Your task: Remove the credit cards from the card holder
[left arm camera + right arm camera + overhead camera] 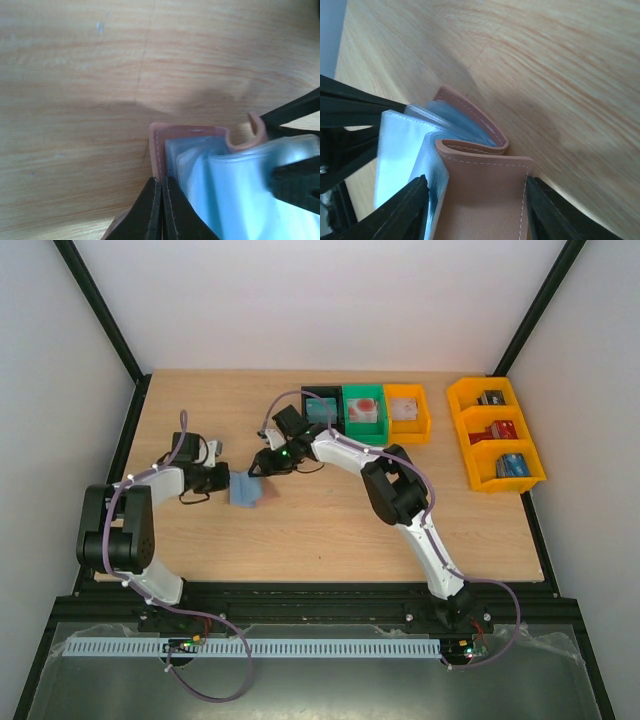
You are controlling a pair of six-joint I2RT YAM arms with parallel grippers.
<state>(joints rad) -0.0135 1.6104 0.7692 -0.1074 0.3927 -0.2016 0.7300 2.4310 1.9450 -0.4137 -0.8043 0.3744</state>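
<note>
Left hand (pixel 160 186) on card holder (pixel 192 133) edge

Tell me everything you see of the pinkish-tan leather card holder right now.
The pinkish-tan leather card holder is a small stitched folding wallet, spread open, its pale blue translucent sleeves fanned out. It stands on edge over the wooden table, left of centre. The left gripper is shut on one leather edge; the open right gripper straddles the other flap. Cards inside cannot be made out.
</note>
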